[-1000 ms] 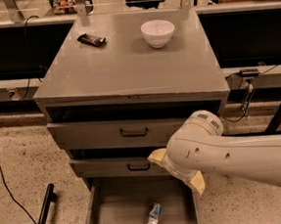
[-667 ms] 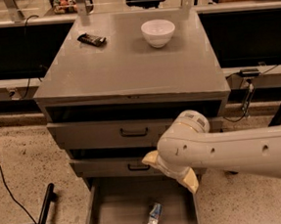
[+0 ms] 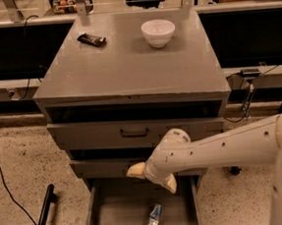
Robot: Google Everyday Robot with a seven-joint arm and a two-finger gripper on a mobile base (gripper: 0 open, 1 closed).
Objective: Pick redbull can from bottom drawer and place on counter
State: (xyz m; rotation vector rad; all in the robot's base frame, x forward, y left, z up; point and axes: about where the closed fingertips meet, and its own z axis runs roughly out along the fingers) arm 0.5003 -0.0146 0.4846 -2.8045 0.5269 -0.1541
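Observation:
The redbull can (image 3: 153,218) lies on its side in the open bottom drawer (image 3: 91,208), near the drawer's front middle. My gripper (image 3: 152,178) hangs above the drawer's back part, in front of the middle drawer, up and slightly left of the can and not touching it. Its cream fingers (image 3: 135,170) are spread apart and hold nothing. The white arm reaches in from the right. The counter (image 3: 127,66) is the grey cabinet top above.
A white bowl (image 3: 158,32) and a dark wrapped snack bar (image 3: 91,39) sit at the back of the counter. The two upper drawers (image 3: 133,132) are slightly ajar. A black pole (image 3: 44,214) and cables lie on the speckled floor at left.
My arm has stretched further left, carrying the gripper leftward across the front of the middle drawer. The can has not moved.

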